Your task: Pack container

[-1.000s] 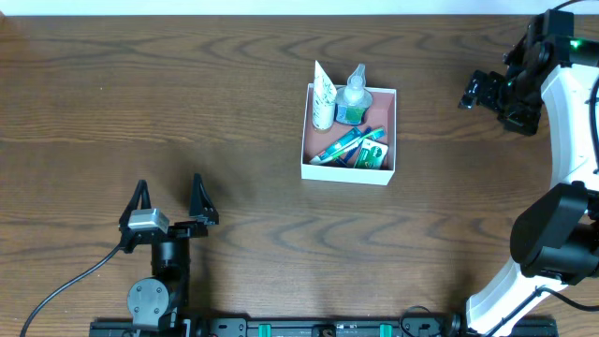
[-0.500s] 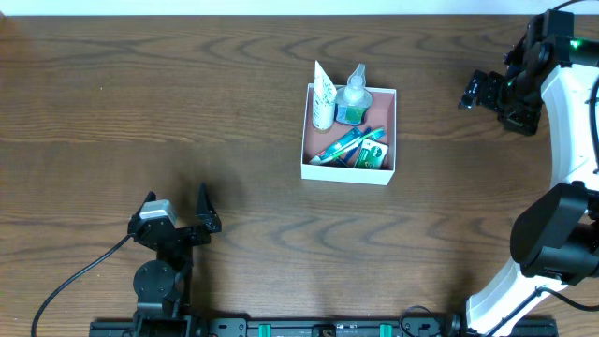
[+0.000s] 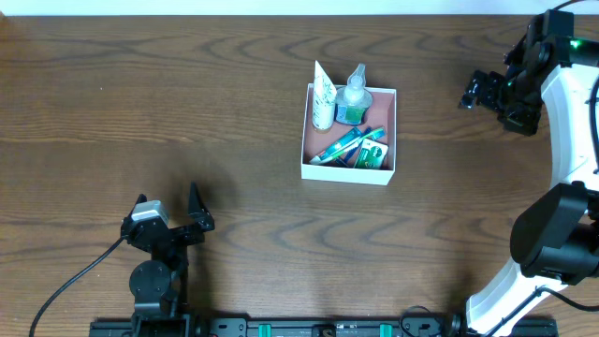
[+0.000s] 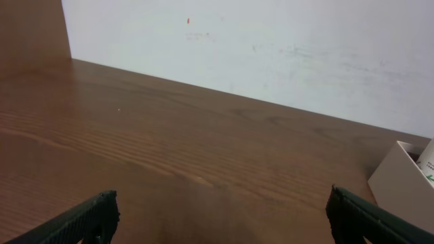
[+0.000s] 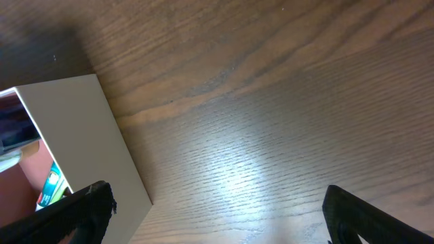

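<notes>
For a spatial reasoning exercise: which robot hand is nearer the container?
Right. The right hand is off the container on its right side; the left hand is farther, diagonally off its near-left corner.

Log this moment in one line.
left gripper: open, empty | right gripper: open, empty | container: holds toiletries | both grippers apart from it

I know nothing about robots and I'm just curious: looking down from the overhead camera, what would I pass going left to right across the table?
Black two-fingered left hand → square white-walled container with pink-brown inside → black right hand.
</notes>
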Robot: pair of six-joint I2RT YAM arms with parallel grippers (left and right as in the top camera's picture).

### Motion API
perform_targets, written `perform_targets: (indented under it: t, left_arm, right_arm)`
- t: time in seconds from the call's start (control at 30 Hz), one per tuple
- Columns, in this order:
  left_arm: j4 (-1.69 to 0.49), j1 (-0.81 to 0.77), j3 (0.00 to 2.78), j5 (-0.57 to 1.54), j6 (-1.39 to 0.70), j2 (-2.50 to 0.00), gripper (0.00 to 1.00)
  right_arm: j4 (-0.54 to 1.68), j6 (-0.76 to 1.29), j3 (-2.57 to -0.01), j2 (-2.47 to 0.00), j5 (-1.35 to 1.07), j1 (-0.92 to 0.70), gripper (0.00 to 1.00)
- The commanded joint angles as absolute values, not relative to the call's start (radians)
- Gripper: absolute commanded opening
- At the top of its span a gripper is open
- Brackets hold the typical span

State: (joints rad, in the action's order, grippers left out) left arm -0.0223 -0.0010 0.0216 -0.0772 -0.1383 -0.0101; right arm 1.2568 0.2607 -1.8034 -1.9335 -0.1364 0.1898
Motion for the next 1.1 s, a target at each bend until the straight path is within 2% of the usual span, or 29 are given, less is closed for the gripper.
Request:
perform_targets:
  t: [0.0,0.77,1.07]
  left_arm:
    - [-0.066,0.004,0.004,-0.086,-0.144,-0.004,0.98]
    - [-0.066,0.004,0.004,-0.086,-0.144,-0.004,0.98]
    - [-0.066,0.004,0.004,-0.086,-0.144,-0.004,0.98]
  right_arm:
    - [1.257,0.273,-1.809,-1.937,-0.131,0.196,0.99]
    - [1.257,0.273,-1.809,-1.932,-0.131,0.196,0.99]
    - [1.257,0.273,-1.809,-1.751,-0.131,0.153,0.99]
